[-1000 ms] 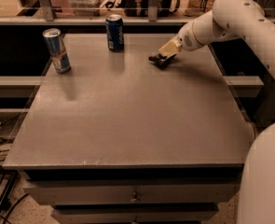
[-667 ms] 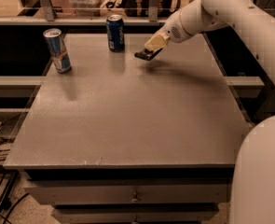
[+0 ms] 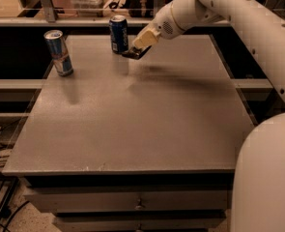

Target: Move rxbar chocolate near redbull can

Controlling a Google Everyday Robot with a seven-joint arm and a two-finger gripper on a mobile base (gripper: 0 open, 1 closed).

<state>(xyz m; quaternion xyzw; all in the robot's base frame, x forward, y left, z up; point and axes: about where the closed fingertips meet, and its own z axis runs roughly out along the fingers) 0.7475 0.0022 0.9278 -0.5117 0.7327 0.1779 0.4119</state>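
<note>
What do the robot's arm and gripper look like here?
The arm is a thick, rounded white shell with small dark dots. The gripper, just right of the Pepsi can, has cream-coloured fingers. No loose cables show.

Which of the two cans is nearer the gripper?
The dark-blue Pepsi can, beside the gripper holding the rxbar chocolate; the redbull can stands farther away.

We see an arm [image 3: 238, 13] of smooth, rounded white shells, with small dark screw heads dotted along its long link and a round greyish disc on the wrist. Our gripper [image 3: 136, 50], at the arm's tip over the table's [image 3: 132, 129] far side, has pale cream fingers [image 3: 144, 36] pinched on the rxbar chocolate [image 3: 131, 54]. A big white domed casing [image 3: 267, 178] fills the lower right corner
</note>
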